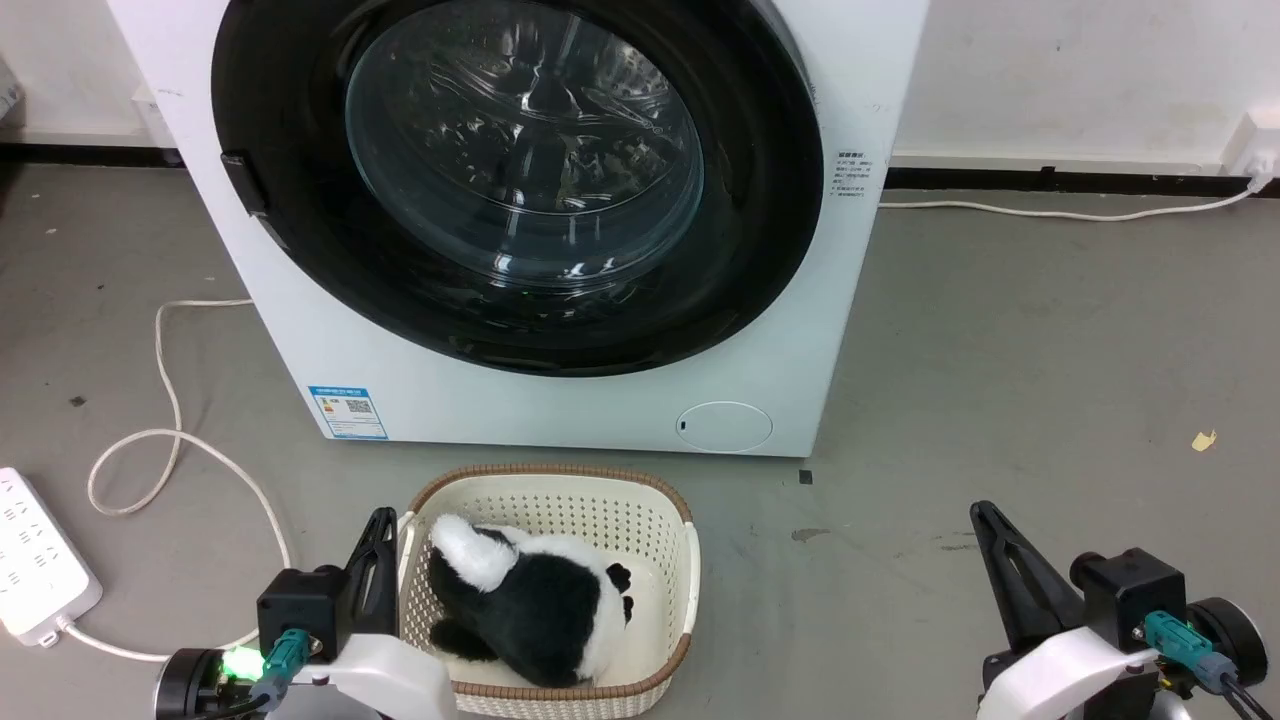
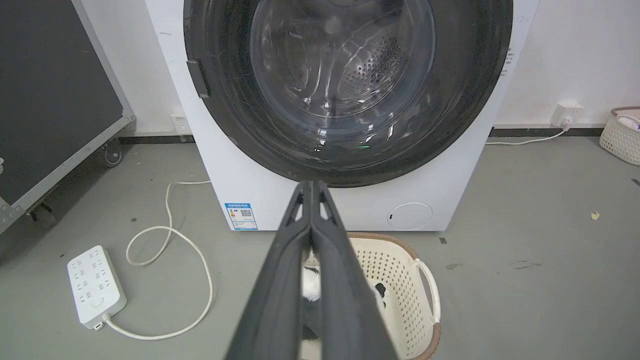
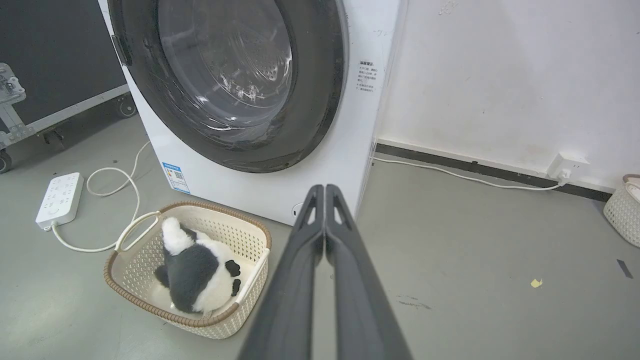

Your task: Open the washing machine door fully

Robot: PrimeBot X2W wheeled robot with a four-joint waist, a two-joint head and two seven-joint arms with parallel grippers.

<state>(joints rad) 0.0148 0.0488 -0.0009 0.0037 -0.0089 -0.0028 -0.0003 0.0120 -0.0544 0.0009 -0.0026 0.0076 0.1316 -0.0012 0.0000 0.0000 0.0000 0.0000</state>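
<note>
Left gripper [image 2: 311, 186] and right gripper [image 3: 325, 189] closed, empty; take your likely stiff, slippery washing machine door [image 1: 300, 260] at its left-edge handle [image 1: 245, 182].

We count one white washing machine [image 3: 260, 190], two cream perforated baskets [image 3: 220, 327] [image 3: 622, 215], one black-and-white plush toy [image 3: 195, 270], one white power strip [image 3: 59, 200].

White on the boxy front-loading washing machine [image 1: 560, 410], with a small blue label [image 1: 347, 412] low on its left. Glossy black around the large round washing machine door [image 1: 520, 170], clear glass in its middle. Cream, dotted with rows of small holes, on the oval plastic basket [image 1: 560, 500], brown along its woven rim. Black and white patches on the plush toy [image 1: 530, 605]. Plain grey on the floor [image 1: 1000, 350].
</note>
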